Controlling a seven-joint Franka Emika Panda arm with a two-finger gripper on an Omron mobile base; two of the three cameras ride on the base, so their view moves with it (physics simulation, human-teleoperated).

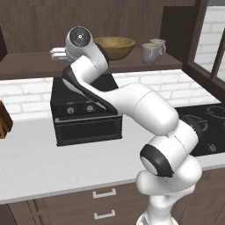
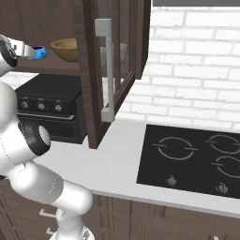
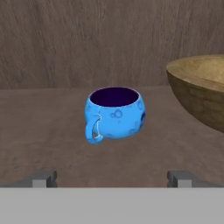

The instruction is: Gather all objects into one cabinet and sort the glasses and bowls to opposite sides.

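Little blue mug sitting on the cabinet shelf, gripper spread wide in front of it

The blue mug [image 3: 115,113] is round, glossy, speckled, with a dark inside and a small loop handle facing the camera's lower left. It stands upright on the plank shelf [image 3: 48,127], apart from the gripper [image 3: 111,178]. The tan wooden bowl [image 3: 201,89] is cut off at the right. Two pale mugs [image 1: 152,50] sit further right, half-hidden behind the glass door [image 2: 110,65].

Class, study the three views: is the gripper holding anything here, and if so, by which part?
Nothing is held. The gripper is open, and the blue mug stands free on the cabinet shelf beyond its tips.
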